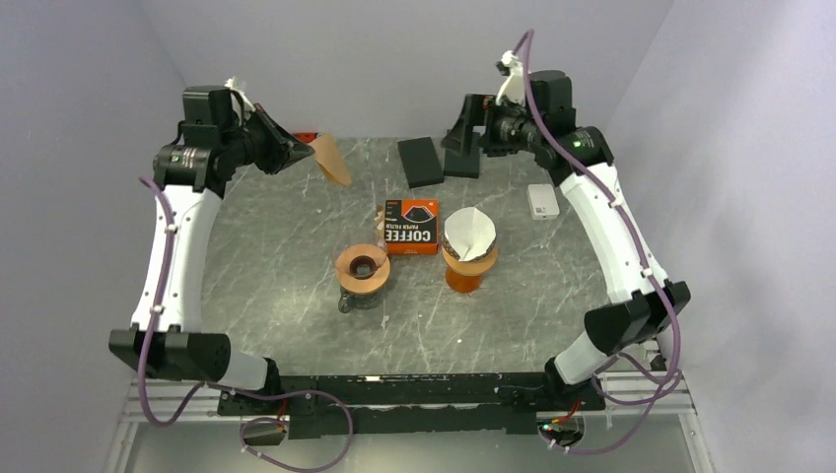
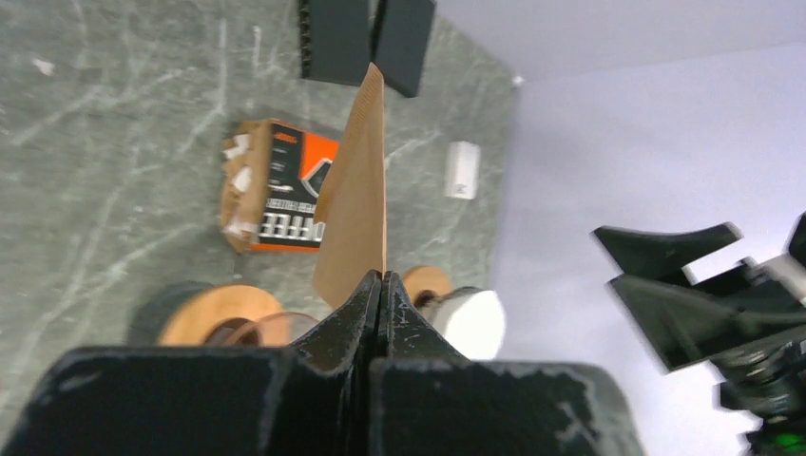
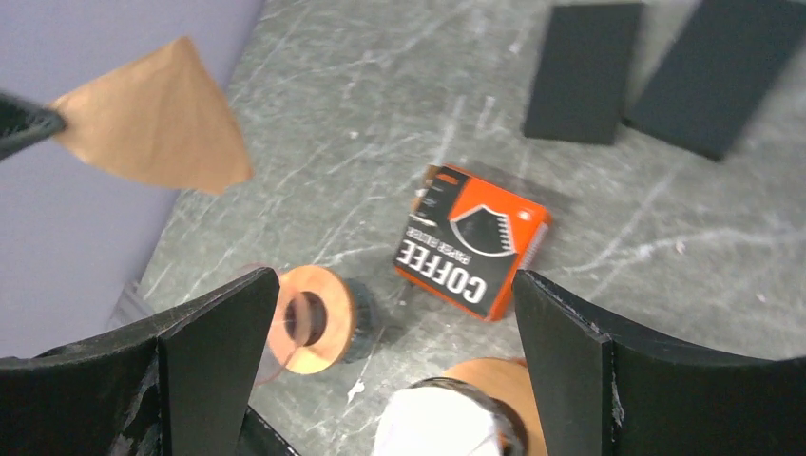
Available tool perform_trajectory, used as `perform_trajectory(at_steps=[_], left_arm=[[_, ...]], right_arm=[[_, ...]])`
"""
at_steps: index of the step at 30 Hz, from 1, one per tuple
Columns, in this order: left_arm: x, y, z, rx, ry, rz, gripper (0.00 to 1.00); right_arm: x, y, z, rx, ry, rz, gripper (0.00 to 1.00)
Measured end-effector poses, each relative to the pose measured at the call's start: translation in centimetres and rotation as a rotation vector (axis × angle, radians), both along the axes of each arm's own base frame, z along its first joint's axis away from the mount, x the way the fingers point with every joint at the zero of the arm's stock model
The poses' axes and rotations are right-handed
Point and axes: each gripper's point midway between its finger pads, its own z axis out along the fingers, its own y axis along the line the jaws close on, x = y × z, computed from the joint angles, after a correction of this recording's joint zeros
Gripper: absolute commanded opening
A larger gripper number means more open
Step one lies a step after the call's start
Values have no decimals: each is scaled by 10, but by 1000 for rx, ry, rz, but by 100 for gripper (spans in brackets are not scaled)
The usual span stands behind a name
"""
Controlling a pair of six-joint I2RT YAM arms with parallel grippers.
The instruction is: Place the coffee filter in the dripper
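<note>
Up at far left, left gripper (image 2: 380, 285) clamped on brown coffee filter (image 2: 356, 190), held off the table (image 1: 276, 246). Right gripper (image 3: 394, 285) jaws wide apart, holding nothing. Dripper (image 1: 361, 266) mid-table looks empty; second dripper (image 1: 469, 258) beside it has white filter (image 1: 468, 232).

A folded brown filter (image 1: 332, 160) hangs aloft, well apart from the empty orange dripper (image 1: 362, 267).

Between the wide-spread fingers of the right gripper (image 3: 394, 285): an orange coffee filter box (image 3: 472, 252), an empty dripper (image 3: 309, 318) just lower left of it. Upper left, a brown coffee filter (image 3: 157, 119), pinched at its left corner.
</note>
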Motion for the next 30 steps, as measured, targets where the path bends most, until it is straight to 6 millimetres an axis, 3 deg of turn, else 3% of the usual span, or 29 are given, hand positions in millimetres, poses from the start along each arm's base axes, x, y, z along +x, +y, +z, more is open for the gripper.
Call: perform_trajectory(at_steps=[7,13,20,24,30], left_arm=[[-36,-5,49,-215,7,119,0],[-61,-10,53,-417,117,218,0],[-78,-17,51,-568,221,265,0],[-81,-22,52,-611,245,259,0],[-81,-25,53,-644,252,252,0]], right_arm=[[-63,68,49,4,-212,225,98],[-107,112,71,51,-330,375,95],[-136,164,63,51,-362,521,91],[-143,194,49,13,-363,569,80],[-144,207,29,-39,-345,572,64]])
